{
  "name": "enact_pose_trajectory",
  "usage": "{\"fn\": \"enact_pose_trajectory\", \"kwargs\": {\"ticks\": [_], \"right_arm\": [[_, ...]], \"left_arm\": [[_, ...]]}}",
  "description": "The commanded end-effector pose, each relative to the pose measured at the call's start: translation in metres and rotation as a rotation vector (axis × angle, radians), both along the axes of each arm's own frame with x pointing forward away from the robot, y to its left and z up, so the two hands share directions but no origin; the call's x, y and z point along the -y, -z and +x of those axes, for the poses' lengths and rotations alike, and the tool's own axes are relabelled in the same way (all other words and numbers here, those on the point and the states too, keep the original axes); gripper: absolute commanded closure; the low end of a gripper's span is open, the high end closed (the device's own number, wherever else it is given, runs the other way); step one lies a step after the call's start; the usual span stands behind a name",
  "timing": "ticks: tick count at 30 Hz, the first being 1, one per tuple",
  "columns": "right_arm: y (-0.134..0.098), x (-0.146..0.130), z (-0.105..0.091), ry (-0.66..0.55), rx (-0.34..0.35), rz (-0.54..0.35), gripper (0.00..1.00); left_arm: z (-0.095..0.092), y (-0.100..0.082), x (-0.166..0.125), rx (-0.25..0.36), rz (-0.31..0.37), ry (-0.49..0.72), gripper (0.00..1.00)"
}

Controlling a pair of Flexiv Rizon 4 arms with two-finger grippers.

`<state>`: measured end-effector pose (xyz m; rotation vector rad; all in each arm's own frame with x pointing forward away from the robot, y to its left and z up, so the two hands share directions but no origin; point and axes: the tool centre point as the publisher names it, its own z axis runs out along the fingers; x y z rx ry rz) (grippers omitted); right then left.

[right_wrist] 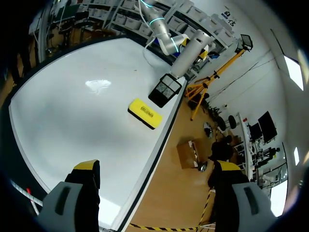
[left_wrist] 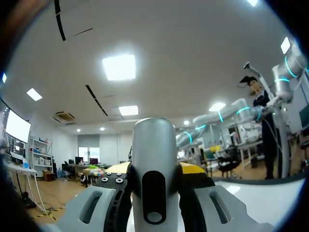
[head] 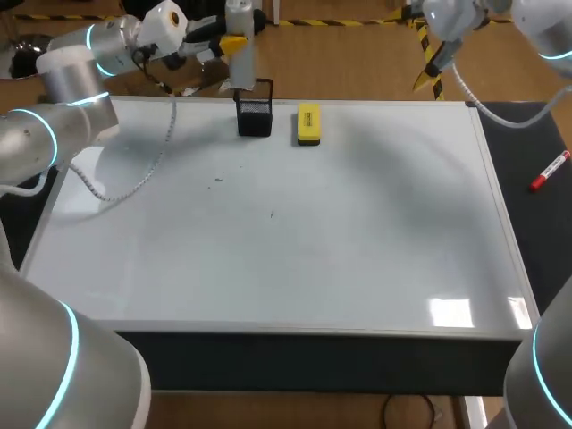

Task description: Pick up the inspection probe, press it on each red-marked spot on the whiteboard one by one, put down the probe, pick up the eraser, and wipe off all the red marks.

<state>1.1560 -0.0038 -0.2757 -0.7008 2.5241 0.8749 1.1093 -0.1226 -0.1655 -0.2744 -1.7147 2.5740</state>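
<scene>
- Head view: at upper centre-left, the left gripper (head: 231,43) clamps the grey probe (head: 241,63) upright, its lower end at the rim of the black mesh holder (head: 255,116); the yellow eraser (head: 308,123) lies just right of the holder on the whiteboard (head: 286,268); a red marker (head: 550,172) lies off the board at the right edge
- Left wrist view: both fingers (left_wrist: 193,169) press the probe's (left_wrist: 153,159) sides
- Right wrist view: the right gripper (right_wrist: 157,169) is spread wide, holding nothing; the eraser (right_wrist: 145,113) lies ahead of it, with the holder (right_wrist: 165,90) and probe (right_wrist: 190,53) beyond

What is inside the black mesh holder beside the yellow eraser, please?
Nothing shows inside the holder; the probe in the left gripper ends near its rim. Its mesh walls hide the bottom.
</scene>
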Motion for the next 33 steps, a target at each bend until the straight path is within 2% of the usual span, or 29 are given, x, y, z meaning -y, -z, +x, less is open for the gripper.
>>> {"fn": "enact_pose_trajectory", "kwargs": {"ticks": [1,11,33], "right_arm": [[-0.001,0.000,0.000,-0.002,-0.001,-0.005,0.00],[-0.001,0.000,0.000,-0.002,-0.001,-0.005,0.00],[-0.001,0.000,0.000,-0.002,-0.001,-0.005,0.00]], "left_arm": [[0.002,0.002,0.011,0.011,0.009,0.044,1.00],[-0.005,0.014,0.025,0.012,0.050,0.019,1.00],[0.004,0.067,0.030,-0.030,0.109,-0.047,1.00]]}}
